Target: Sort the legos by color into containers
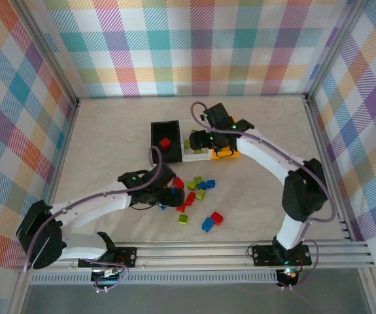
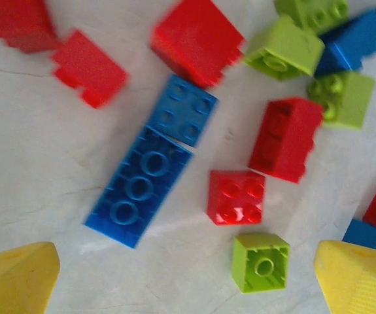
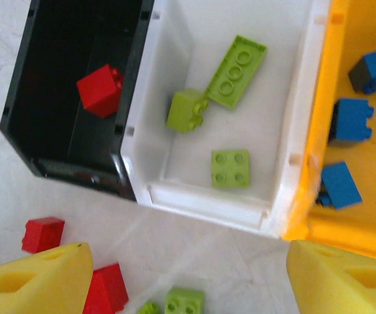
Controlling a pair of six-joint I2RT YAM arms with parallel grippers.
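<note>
Three bins stand side by side: black (image 1: 163, 139), white (image 1: 194, 156) and orange-yellow (image 1: 232, 154). Seen from the right wrist, the black bin (image 3: 50, 131) holds a red brick (image 3: 100, 90). The white bin (image 3: 174, 196) holds three lime green bricks (image 3: 230, 168). The orange-yellow bin (image 3: 318, 216) holds blue bricks (image 3: 351, 120). My right gripper (image 3: 188, 288) hovers open over the white bin's near wall (image 1: 202, 140). My left gripper (image 1: 174, 196) is open and empty above loose legos (image 1: 197, 193). Below it lie a long blue brick (image 2: 138, 186), a red brick (image 2: 236, 197) and an upturned green brick (image 2: 260, 262).
More loose bricks lie toward the front: a green one (image 1: 183, 218), a blue one (image 1: 207, 224) and a red one (image 1: 216, 218). The aluminium frame rail (image 1: 240, 248) runs along the near edge. Bare tabletop extends left and right of the pile.
</note>
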